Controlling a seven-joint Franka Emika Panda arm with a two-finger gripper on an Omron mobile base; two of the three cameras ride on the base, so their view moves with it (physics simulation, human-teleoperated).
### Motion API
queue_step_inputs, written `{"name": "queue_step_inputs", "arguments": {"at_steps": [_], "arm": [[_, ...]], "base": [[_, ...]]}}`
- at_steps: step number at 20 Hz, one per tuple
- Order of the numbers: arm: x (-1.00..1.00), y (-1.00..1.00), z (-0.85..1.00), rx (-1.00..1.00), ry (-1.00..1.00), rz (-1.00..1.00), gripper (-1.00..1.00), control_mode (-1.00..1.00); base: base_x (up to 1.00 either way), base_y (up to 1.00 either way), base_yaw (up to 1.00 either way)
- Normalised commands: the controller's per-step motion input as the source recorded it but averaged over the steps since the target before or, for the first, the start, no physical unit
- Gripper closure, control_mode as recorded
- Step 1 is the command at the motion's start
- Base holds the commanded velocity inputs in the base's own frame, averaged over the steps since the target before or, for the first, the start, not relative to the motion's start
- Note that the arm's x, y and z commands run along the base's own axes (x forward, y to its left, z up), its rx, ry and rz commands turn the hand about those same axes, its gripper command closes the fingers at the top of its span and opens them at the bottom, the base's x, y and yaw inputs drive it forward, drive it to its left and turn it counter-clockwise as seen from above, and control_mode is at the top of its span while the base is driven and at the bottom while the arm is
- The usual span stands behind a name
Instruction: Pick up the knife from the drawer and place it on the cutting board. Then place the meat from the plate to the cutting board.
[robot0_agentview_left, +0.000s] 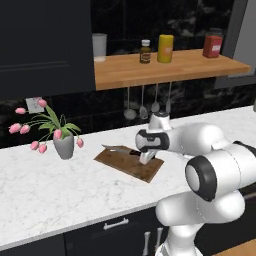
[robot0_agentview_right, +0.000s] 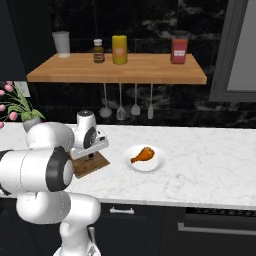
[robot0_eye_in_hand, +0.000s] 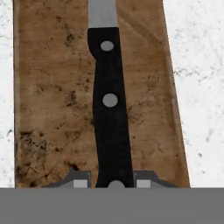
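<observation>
- The knife (robot0_eye_in_hand: 109, 105) lies flat on the cutting board (robot0_eye_in_hand: 48, 100); in the hand view its long black handle runs along the board's length, with the silver blade pointing to 12 o'clock
- The end effector (robot0_eye_in_hand: 112, 183) sits low at the handle's back end, a finger tip (robot0_eye_in_hand: 78, 181) close on each side; I cannot tell if it is squeezing
- Bare board shows on both sides of the handle
- White worktop (robot0_agentview_left: 45, 185) lies open around the board
- In the right base view the meat (robot0_agentview_right: 142, 155) rests on a white plate (robot0_agentview_right: 157, 165), at 3 o'clock from the board
</observation>
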Motion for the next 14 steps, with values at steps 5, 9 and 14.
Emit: {"name": "queue_step_inputs", "arguments": {"at_steps": [5, 9, 14], "arm": [[0.18, 0.08, -0.38, 0.00, 0.02, 0.00, 1.00, -1.00], [0.00, -0.01, -0.44, -0.01, 0.10, 0.00, 1.00, -1.00], [0.02, -0.05, -0.39, -0.01, 0.11, 0.00, 1.00, -1.00]], "base": [[0.00, 0.00, 0.00], [0.00, 0.00, 0.00], [0.00, 0.00, 0.00]]}}
